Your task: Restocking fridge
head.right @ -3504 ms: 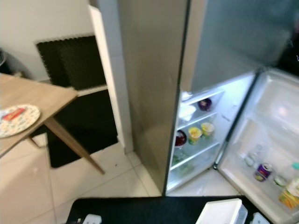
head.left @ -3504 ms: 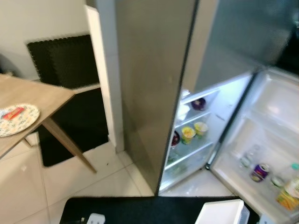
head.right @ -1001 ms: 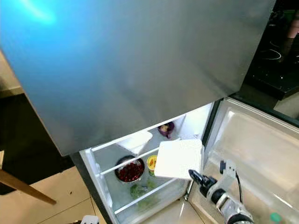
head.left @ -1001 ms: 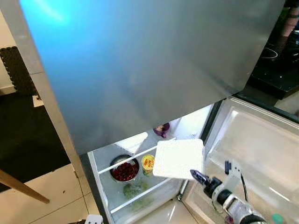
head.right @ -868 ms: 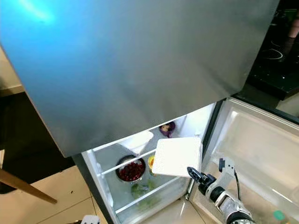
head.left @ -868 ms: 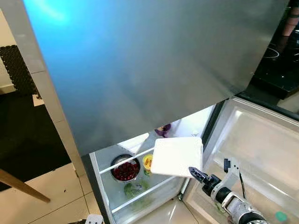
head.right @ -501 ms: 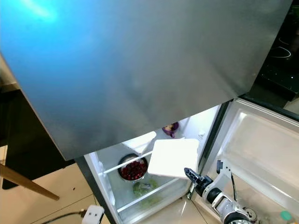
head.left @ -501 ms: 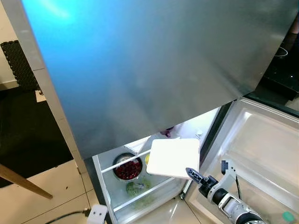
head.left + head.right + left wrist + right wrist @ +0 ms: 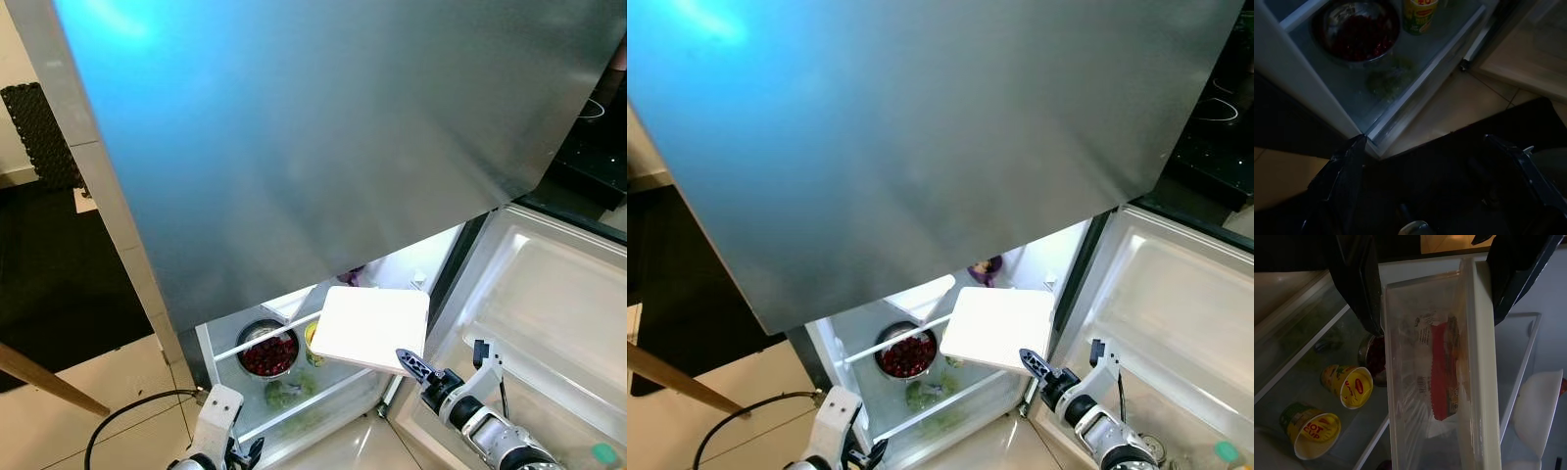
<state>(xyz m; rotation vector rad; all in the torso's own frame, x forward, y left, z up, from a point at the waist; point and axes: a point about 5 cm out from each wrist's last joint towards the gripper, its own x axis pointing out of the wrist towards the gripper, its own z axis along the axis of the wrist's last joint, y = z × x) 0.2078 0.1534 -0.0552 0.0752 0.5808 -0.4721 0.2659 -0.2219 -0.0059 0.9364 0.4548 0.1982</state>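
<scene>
My right gripper (image 9: 411, 364) is shut on a clear plastic container with a white lid (image 9: 370, 328). It holds the container level in front of the open fridge compartment (image 9: 220, 357), above the shelf. In the right wrist view the fingers (image 9: 1359, 279) clamp the container (image 9: 1425, 377), and a red packet (image 9: 1442, 372) lies inside it. My left gripper (image 9: 233, 456) is low at the fridge's front corner. Its fingers (image 9: 1337, 171) stand open and hold nothing. On the shelf sit a steel bowl of red berries (image 9: 266, 354) and a yellow cup (image 9: 1420, 14).
The fridge door (image 9: 549, 323) hangs open on the right, with a can (image 9: 1151, 448) in its lower rack. The steel upper door (image 9: 323, 147) looms overhead. Greens (image 9: 284, 394) lie on the lower shelf. A table leg (image 9: 44, 377) and a black cable (image 9: 127, 416) are at the left.
My left arm has come up into view at the lower left, trailing its cable. The container has shifted slightly right and closer to the fridge opening.
</scene>
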